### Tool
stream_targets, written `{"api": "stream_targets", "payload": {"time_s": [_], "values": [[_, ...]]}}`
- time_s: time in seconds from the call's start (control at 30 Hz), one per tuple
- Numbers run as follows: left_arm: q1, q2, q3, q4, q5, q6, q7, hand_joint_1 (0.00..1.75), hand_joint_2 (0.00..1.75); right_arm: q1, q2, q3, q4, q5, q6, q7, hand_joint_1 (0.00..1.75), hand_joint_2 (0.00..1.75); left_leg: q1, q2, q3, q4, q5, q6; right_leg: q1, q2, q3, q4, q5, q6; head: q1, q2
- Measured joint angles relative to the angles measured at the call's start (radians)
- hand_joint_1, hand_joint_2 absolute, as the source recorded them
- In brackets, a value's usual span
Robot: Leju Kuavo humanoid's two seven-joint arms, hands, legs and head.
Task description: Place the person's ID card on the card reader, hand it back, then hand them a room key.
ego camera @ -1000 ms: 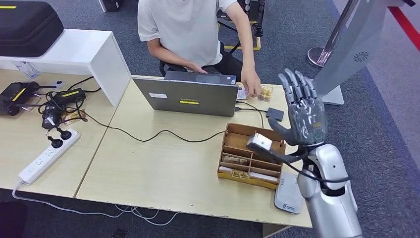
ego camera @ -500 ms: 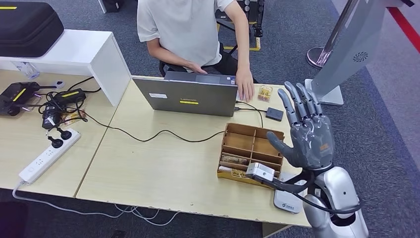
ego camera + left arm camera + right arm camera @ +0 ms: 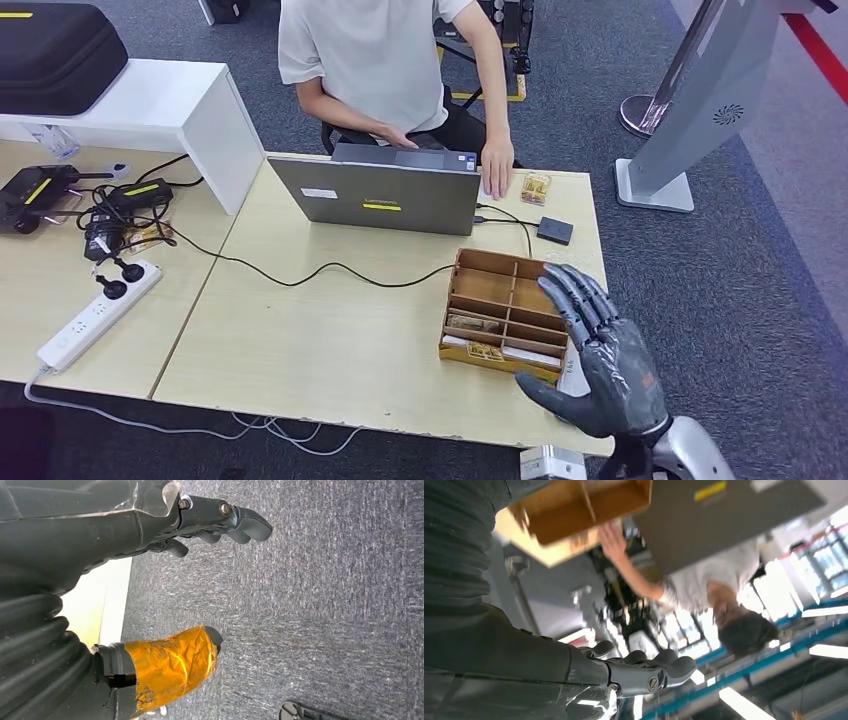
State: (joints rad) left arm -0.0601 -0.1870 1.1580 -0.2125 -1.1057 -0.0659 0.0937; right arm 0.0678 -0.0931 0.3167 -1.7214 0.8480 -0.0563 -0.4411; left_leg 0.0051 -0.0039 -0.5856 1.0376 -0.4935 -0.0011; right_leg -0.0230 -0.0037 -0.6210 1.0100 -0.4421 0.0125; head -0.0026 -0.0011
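Nothing is being held by the right hand (image 3: 600,365), whose fingers are being kept spread and nearly straight, perhaps for reaching toward a card. It is being lowered from the raised pose of a second ago, over the table edge. Just beyond its fingertips the wooden card box (image 3: 505,313) is sitting; farther ahead, what may be the ID card (image 3: 536,188) is lying beside the person's hand (image 3: 496,178). Beneath the palm, the card reader is now being hidden. Hanging over carpet, the left hand (image 3: 150,535) is empty.

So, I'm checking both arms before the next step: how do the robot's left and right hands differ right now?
The right hand is being lowered, open, beside the wooden organizer at the table; the left hand hangs over grey carpet. The left thumb wears orange tape; the right shows none. Both hold nothing.
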Motion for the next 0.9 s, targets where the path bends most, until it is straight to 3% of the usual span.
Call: {"api": "stream_targets", "payload": {"time_s": [0.1, 0.13, 0.3, 0.57, 0.9], "values": [[-0.002, 0.001, 0.005, 0.0, -0.009, 0.001, -0.002, 0.0, 1.75, 0.008, -0.023, 0.03, 0.068, -0.084, 0.182, 0.006, 0.0, 1.75, 0.0, 0.001, 0.0, 0.0, 0.0, 0.0, 0.0, 0.001, 0.0, 0.0, 0.0, 0.0, 0.0, 0.0], [-0.004, 0.002, 0.006, 0.0, -0.012, -0.001, -0.002, 0.0, 1.75, 0.006, -0.026, 0.047, 0.117, -0.09, 0.202, -0.012, 0.0, 1.75, 0.0, 0.001, 0.0, 0.0, 0.0, 0.0, 0.0, 0.0, 0.0, 0.0, 0.0, 0.0, 0.0, 0.0], [-0.008, 0.007, 0.007, 0.0, -0.017, -0.005, -0.003, 0.0, 1.75, -0.025, -0.025, 0.122, 0.33, -0.095, 0.076, -0.057, 0.0, 1.75, 0.0, 0.0, 0.0, 0.0, 0.001, -0.001, 0.0, 0.0, 0.001, 0.0, 0.0, 0.0, 0.0, 0.0], [-0.012, 0.008, 0.007, 0.0, -0.025, -0.006, -0.003, 0.0, 1.75, -0.068, -0.001, 0.184, 0.472, -0.104, 0.074, -0.023, 0.0, 1.75, 0.001, 0.0, 0.001, 0.0, 0.001, -0.001, 0.0, 0.0, 0.001, 0.001, 0.0, -0.001, 0.0, 0.0], [-0.012, 0.008, 0.007, 0.0, -0.043, -0.008, -0.004, 0.0, 1.75, -0.134, 0.098, 0.2, 0.627, -0.049, -0.02, -0.02, 0.0, 1.75, 0.001, 0.0, 0.001, 0.0, 0.001, -0.002, 0.0, 0.001, 0.001, 0.001, 0.0, -0.001, 0.0, 0.0]]}}
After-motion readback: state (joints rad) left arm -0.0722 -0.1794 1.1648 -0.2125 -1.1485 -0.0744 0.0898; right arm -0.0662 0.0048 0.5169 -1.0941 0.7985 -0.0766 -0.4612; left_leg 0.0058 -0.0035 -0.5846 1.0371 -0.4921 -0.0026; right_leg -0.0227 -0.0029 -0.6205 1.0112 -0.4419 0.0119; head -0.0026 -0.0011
